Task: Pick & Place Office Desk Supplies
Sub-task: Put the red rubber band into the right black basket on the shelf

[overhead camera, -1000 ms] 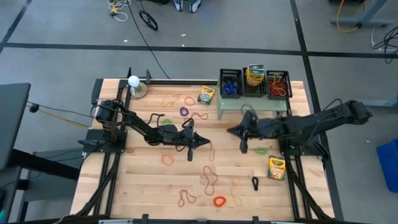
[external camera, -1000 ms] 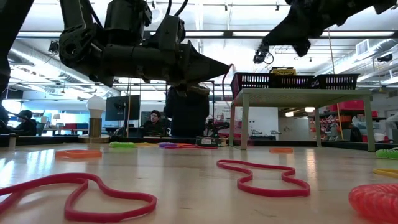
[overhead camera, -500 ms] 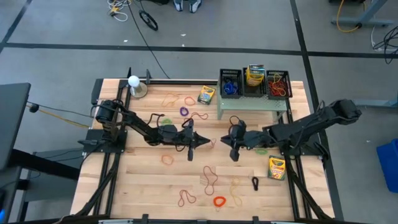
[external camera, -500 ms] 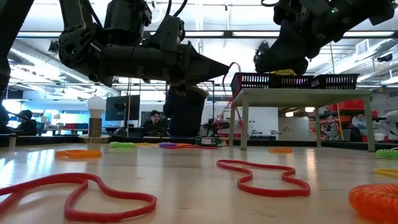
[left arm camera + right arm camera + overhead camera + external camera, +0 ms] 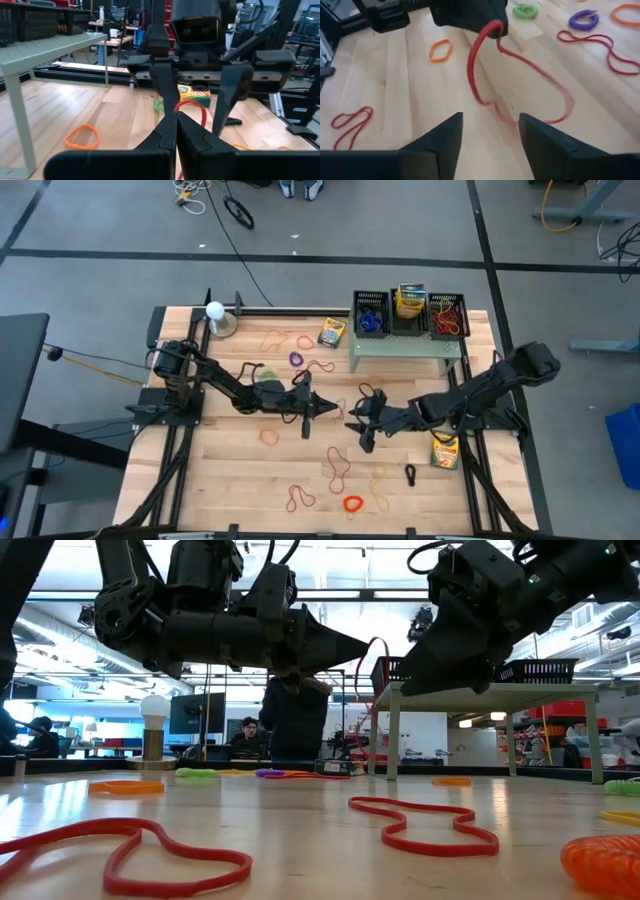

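The right hand has swung from the pale green stand to mid-bench, fingers now spread. It faces the left hand, which pinches a red rubber band aloft — a handover looks imminent.

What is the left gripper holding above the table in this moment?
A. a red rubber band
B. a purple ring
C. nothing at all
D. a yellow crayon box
A: the left gripper is shut on a red rubber band that hangs from its tip, while the open right gripper faces it.
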Robot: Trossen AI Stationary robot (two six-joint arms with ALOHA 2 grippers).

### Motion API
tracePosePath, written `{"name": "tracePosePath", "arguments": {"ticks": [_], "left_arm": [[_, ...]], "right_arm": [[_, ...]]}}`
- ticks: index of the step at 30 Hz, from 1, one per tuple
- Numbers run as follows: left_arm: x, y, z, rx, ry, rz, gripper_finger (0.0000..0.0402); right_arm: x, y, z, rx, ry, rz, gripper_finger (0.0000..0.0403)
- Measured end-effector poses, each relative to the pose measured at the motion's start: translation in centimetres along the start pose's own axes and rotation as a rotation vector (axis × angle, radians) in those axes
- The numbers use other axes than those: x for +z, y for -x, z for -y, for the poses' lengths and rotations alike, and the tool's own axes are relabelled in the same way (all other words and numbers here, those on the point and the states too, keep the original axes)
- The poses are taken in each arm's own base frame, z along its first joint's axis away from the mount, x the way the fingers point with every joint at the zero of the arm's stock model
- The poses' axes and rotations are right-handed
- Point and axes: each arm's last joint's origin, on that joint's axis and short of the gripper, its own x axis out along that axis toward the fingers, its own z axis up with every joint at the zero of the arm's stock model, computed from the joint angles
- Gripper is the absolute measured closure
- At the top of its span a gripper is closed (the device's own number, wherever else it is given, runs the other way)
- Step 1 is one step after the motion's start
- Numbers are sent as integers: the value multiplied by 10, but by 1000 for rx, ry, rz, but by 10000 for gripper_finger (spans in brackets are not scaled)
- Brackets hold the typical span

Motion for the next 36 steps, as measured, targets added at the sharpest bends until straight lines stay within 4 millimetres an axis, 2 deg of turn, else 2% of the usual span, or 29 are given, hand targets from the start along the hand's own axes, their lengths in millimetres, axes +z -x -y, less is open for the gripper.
{"name": "tracePosePath", "arguments": {"ticks": [5,16,19,23,27,32,36], "left_arm": [[0,0,1,-26,3,2,396],[1,0,3,-32,0,11,396],[1,0,3,-34,0,10,396],[1,0,3,-33,3,9,393],[1,0,3,-34,15,8,374],[8,2,4,-30,53,-3,332],[15,9,9,-47,51,-38,290]], "right_arm": [[-2,-3,-6,-6,-9,51,180],[-12,-21,-12,17,-16,95,184],[-11,-23,-12,4,-26,120,219],[-8,-23,-13,-2,-46,161,302],[-7,-22,-13,-10,-25,173,383],[-4,-17,-15,-7,-22,181,390],[6,3,-17,-32,-23,211,397]]}}
